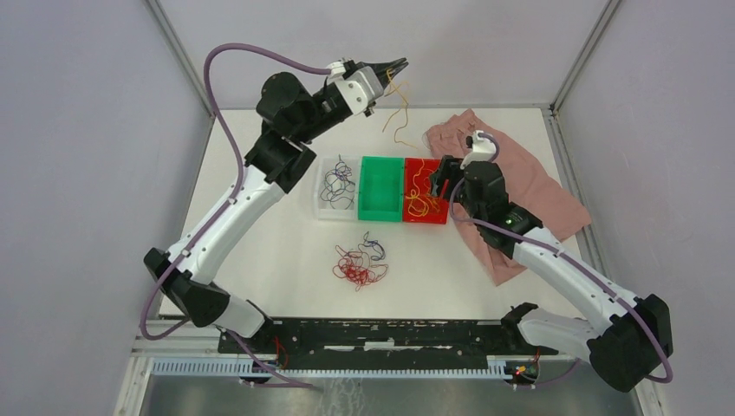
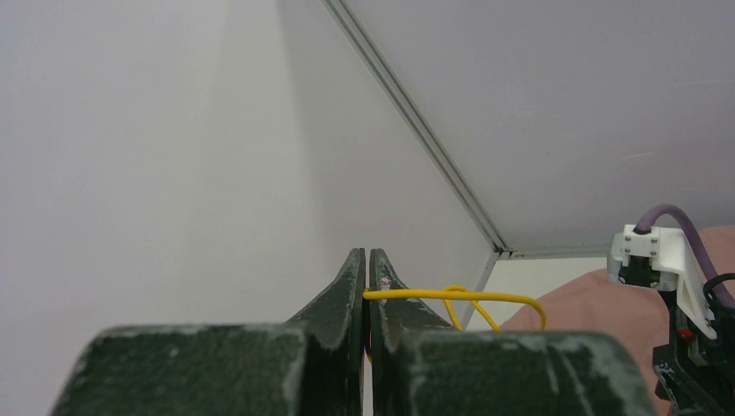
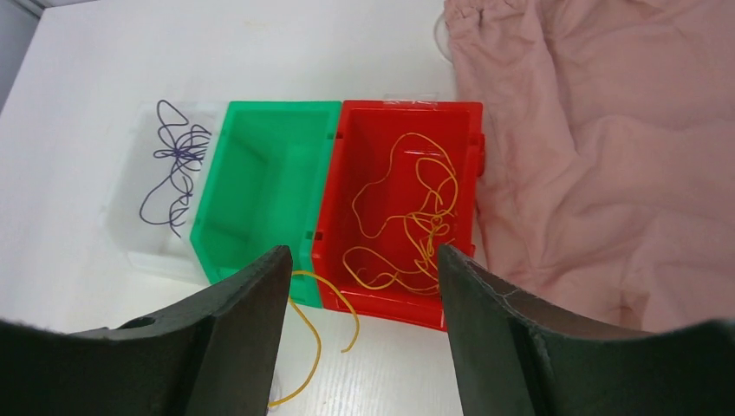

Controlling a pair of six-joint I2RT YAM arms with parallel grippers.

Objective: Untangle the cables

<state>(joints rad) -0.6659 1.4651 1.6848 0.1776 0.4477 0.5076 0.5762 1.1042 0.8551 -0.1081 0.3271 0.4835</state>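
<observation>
Grip of left gripper (image 2: 366, 256) shut tight on yellow wire (image 2: 416, 294), raised high by back wall; lower run hard to trace toward red bin (image 1: 425, 218). Right gripper (image 3: 362, 260) spread wide above bins, holding nothing. More yellow wires (image 3: 407, 217) in red bin, purple wires (image 3: 173, 165) in clear bin (image 3: 130, 251), green bin (image 3: 260, 173) between. Red-purple tangle (image 1: 360, 263) on table (image 1: 286, 277), strands too fine to separate. Pink cloth (image 1: 537, 186) right of bins, partly covered. Loose yellow strand (image 3: 317, 342) below right fingers, lower end cut off.
</observation>
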